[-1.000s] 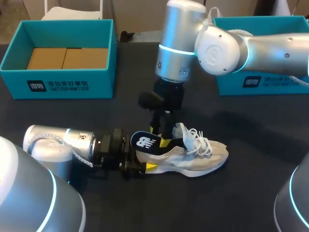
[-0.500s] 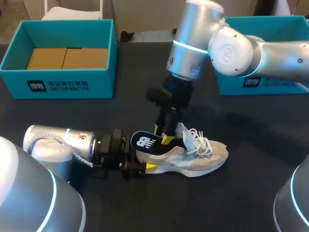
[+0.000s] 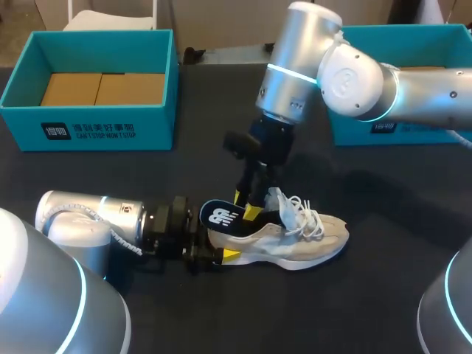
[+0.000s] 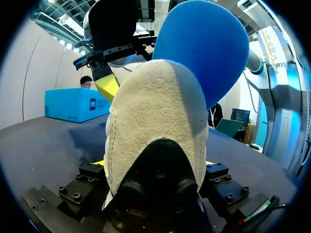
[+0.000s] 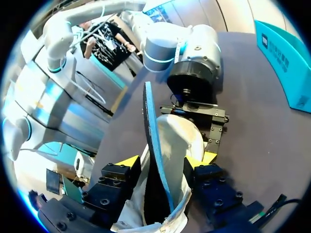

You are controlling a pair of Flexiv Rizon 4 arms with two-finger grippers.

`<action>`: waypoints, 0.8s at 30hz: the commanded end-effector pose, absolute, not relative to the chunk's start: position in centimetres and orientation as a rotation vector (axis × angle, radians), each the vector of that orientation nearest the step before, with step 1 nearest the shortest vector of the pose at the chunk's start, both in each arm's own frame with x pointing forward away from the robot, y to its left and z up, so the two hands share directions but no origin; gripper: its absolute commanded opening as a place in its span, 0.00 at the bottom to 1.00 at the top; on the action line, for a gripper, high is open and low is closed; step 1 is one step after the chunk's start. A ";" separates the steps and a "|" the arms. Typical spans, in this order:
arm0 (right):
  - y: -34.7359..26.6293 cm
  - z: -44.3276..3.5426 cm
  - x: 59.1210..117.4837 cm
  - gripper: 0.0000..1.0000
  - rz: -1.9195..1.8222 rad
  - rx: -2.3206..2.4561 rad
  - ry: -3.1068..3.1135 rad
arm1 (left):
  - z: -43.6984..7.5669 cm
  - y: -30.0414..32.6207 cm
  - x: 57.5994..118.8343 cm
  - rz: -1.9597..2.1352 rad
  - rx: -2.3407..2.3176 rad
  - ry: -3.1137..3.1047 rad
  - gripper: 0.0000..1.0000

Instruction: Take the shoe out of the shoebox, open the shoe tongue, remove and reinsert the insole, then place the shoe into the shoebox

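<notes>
Shoe (image 3: 310,240): 1, heel clamped in left jaws; insole (image 3: 221,216): 1; shoeboxes (image 3: 88,131) (image 3: 428,131): 2.

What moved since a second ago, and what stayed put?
The right arm leaned toward the view's right, while the right claw stayed at the blue insole sticking out of the shoe. The left claw kept gripping the heel, and the shoe did not move.

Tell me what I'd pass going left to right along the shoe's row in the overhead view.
left arm → left gripper, clamped on the heel of the shoe → dark insole sticking up out of the heel → white laces → the shoe's toe
</notes>
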State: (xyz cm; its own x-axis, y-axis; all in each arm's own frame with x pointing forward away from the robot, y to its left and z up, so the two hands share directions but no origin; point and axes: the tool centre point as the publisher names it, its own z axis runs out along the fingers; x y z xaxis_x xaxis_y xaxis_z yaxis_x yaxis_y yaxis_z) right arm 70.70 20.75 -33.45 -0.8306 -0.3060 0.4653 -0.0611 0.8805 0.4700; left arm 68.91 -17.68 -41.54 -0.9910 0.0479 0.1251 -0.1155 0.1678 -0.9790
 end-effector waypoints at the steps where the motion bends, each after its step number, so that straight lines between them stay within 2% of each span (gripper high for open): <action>1: 20.7 -33.3 70.4 0.58 -0.603 0.248 -2.508 | -41.5 -17.8 68.9 1.949 0.070 -2.301 0.00; 8: 20.7 -33.4 69.8 0.55 -0.631 0.222 -2.492 | -41.5 -17.8 68.9 1.949 0.070 -2.301 0.00; 11: 21.1 -33.7 69.5 0.49 -0.637 0.216 -2.485 | -41.5 -17.8 68.9 1.949 0.070 -2.301 0.00; 24: 21.1 -34.4 68.8 0.47 -0.660 0.157 -2.472 | -41.5 -17.8 68.9 1.949 0.070 -2.301 0.00</action>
State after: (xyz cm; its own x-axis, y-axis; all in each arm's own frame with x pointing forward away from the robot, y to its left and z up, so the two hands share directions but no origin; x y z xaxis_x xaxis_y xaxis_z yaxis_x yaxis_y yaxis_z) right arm 69.26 21.37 -34.25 -0.8255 -0.2543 0.5038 0.0257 0.8748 0.4837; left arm 68.91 -17.68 -41.54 -0.9910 0.0479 0.1252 -0.1155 0.1677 -0.9790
